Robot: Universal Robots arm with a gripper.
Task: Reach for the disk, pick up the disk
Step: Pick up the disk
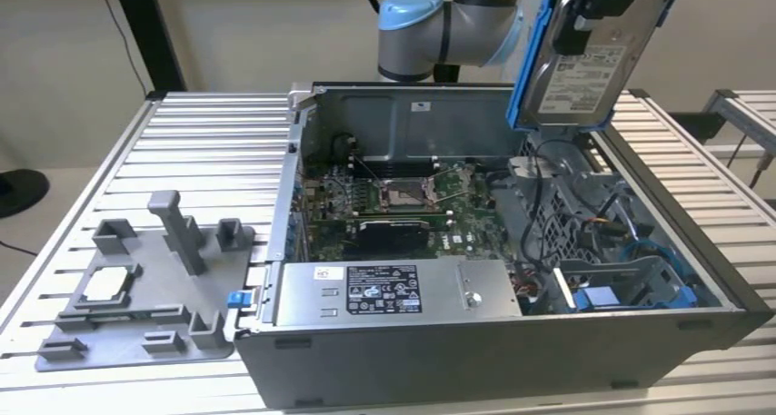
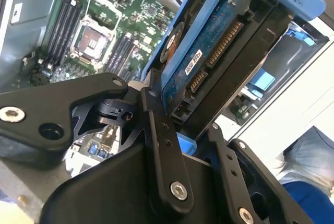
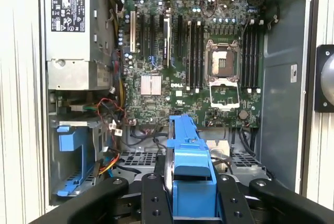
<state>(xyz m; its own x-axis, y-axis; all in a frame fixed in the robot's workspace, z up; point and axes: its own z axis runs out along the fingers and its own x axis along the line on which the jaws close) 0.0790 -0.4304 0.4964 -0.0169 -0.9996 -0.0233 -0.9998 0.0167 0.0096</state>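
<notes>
Blue plastic framed the disk [image 1: 591,65], which hung in the air above the far right corner of the open computer case [image 1: 485,360] in the exterior view, clear of everything inside the case. It was held on edge, its white label facing the camera. The gripper [image 1: 594,15] was clamped on its upper part, and the robot arm [image 1: 449,24] reached in from the far side, just to the exterior view's left of the disk.

In the second wrist view the black fingers [image 2: 159,145] pressed against both flat faces of the disk [image 2: 219,51], whose blue circuit side and connector row showed between the bracket rails. In the first wrist view the gripper [image 3: 190,203] closed on the blue-framed disk [image 3: 190,156] seen edge-on, with the green motherboard [image 3: 193,67] well below it.

Inside the case, the motherboard [image 1: 394,202] lay flat on the floor with its empty processor socket [image 1: 401,192] near the middle. A grey power supply [image 1: 394,292] with a black-and-white sticker sat along the near wall. At the near right corner stood a drive bay [image 1: 631,292] with another blue bracket in it.

The case rested on a slatted metal table [image 1: 206,133]. To the exterior view's left of the case lay a grey plastic fixture [image 1: 145,292] with upright posts, and a small silver chip [image 1: 109,283] sat on it.
</notes>
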